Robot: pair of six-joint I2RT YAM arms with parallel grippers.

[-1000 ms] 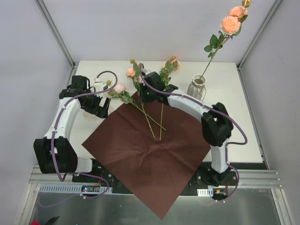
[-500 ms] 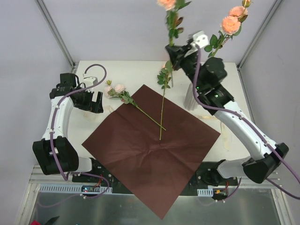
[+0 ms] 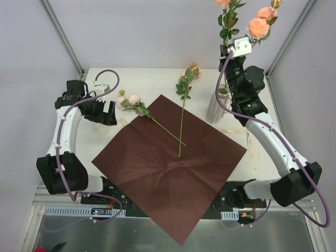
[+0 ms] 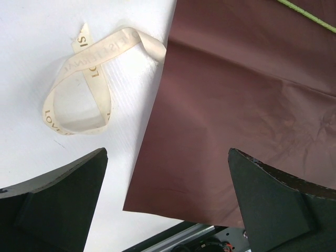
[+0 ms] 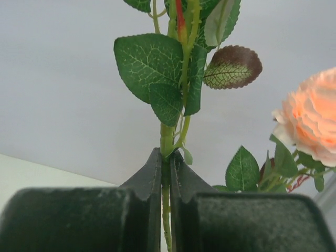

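My right gripper (image 3: 228,50) is raised high at the back right, shut on the green stem (image 5: 167,142) of an upright flower (image 3: 226,10) whose leaves spread above the jaws. It hangs over a ribbed white vase (image 3: 214,109) that holds a peach rose (image 3: 258,26), also seen as the rose (image 5: 312,115) to the right in the wrist view. Two flowers lie on the brown paper (image 3: 168,168): a pink one (image 3: 131,100) and a peach one (image 3: 187,77). My left gripper (image 3: 105,113) hovers open and empty over the paper's left edge (image 4: 252,105), near a cream ribbon loop (image 4: 84,89).
A second cream ribbon (image 3: 253,149) lies on the white table right of the paper. Metal frame posts (image 3: 63,37) and grey walls close in the back and sides. The paper's near corner overhangs the table's front rail (image 3: 283,197).
The right arm lifted one flower off the paper, swung up and to the right, and now holds it upright above the vase. The left gripper drew back slightly to the left.
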